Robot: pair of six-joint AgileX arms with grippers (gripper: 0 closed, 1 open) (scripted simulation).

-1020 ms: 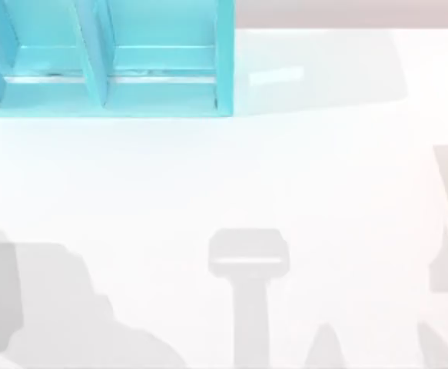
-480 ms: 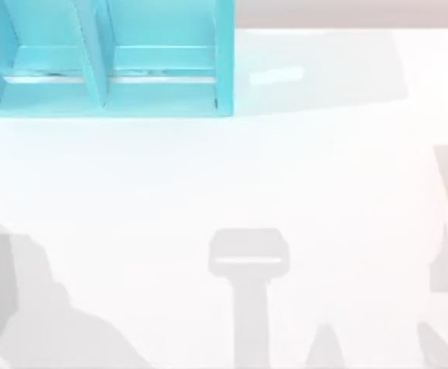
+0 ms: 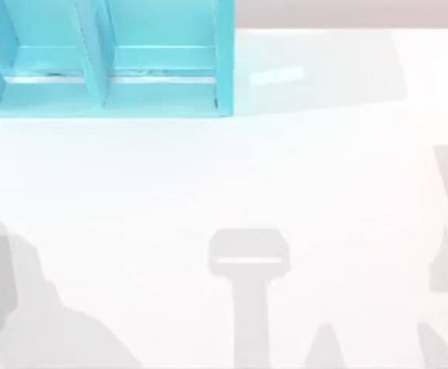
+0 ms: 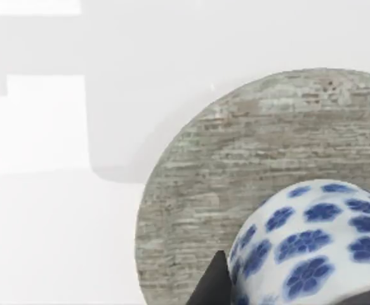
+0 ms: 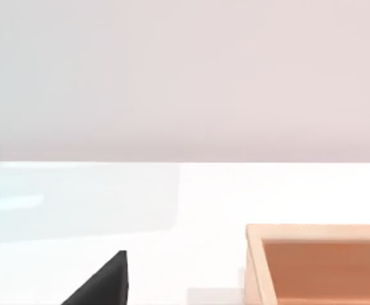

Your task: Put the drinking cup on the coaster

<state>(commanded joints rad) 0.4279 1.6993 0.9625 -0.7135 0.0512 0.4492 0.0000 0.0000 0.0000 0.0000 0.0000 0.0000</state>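
— What do we have, starting with the biggest thing?

— The white counter [image 3: 300, 177]. At its far left in the top view stands a turquoise shelf unit [image 3: 104, 58] with open compartments. We can read no writing, label or brand on anything.

— And under our left arm?

— In the left wrist view we see a round coaster [image 4: 235, 165] of weathered grey wood grain lying flat on the counter. The cup [image 4: 311, 244], white with blue flower blotches, sits in front of it and overlaps its near part; we cannot tell whether it rests on the coaster or hangs just above it.

— Where is the cup relative to our left hand?

— Right against it. One dark fingertip [image 4: 213, 286] shows at the cup's side, touching or nearly so. We cannot tell whether that hand is clamped on the cup or apart.

— Our right arm?

— Off at the counter's right. Its wrist view shows one dark fingertip [image 5: 105, 283] above the counter near a wooden box [image 5: 318, 264]; whether that hand is apart or together, we cannot tell.
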